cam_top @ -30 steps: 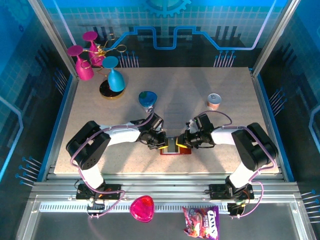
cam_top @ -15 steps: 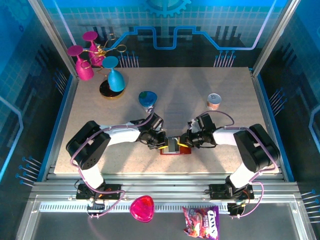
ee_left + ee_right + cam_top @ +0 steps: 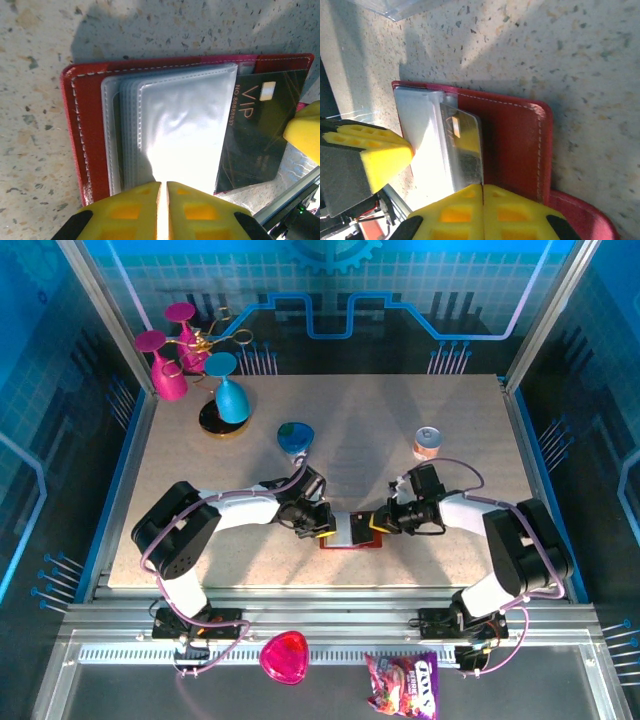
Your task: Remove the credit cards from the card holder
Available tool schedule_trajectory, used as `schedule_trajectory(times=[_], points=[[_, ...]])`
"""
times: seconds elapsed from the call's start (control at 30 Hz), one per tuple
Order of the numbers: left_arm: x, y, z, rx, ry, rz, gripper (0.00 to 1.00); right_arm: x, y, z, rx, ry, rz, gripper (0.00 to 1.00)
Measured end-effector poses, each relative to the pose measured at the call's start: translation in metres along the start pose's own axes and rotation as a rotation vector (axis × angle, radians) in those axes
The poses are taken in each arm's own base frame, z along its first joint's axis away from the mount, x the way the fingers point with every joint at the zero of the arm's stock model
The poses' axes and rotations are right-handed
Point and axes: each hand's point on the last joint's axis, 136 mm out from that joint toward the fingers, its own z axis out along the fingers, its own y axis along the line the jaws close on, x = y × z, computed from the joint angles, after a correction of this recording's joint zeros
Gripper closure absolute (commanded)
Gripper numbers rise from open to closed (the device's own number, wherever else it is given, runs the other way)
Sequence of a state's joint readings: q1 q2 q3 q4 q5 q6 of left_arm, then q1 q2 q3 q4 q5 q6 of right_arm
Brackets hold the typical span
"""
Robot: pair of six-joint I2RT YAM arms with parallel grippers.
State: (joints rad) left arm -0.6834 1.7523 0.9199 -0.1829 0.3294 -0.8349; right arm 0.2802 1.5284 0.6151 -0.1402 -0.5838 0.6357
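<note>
The dark red card holder lies open on the table between both arms, its clear inner sleeves fanned out over the red leather. My left gripper is shut at the near edge of those sleeves and pins the holder. A black credit card marked VIP sticks halfway out of a sleeve toward the right. My right gripper is shut on that card's outer edge, over the holder's red flap. In the top view the two grippers face each other across the holder.
A small can and a blue-green dish stand behind the arms. Pink and blue goblets are at the back left. A pink heart dish and a candy bag lie below the table's front edge.
My right gripper has closed on the black card and drawn back to the right, sliding the card partly out. The left gripper has stayed put.
</note>
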Motion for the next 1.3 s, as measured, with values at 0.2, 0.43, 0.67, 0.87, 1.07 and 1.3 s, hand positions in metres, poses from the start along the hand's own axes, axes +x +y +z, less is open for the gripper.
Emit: schedule_trajectory(times=[0.2,0.43,0.67,0.87,1.07,1.3], points=[[0.0,0.0,0.0,0.001,-0.001,0.001,0.88,0.0,0.002,-0.007,0.02,-0.007,-0.02,0.95],[0.0,0.0,0.0,0.005,-0.003,0.002,0.87,0.0,0.002,-0.007,0.024,-0.011,-0.013,0.95],[0.0,0.0,0.0,0.007,-0.004,0.002,0.87,0.003,0.007,-0.004,0.018,-0.004,0.0,0.89],[0.0,-0.001,0.0,0.009,-0.005,0.003,0.87,0.005,0.011,-0.001,0.013,0.002,0.006,0.89],[0.0,-0.001,0.0,0.011,-0.003,0.003,0.87,0.007,0.012,0.0,0.012,0.007,0.007,0.9],[0.0,-0.001,0.0,0.011,-0.003,0.003,0.86,0.006,0.014,-0.002,0.011,-0.001,0.004,0.93]])
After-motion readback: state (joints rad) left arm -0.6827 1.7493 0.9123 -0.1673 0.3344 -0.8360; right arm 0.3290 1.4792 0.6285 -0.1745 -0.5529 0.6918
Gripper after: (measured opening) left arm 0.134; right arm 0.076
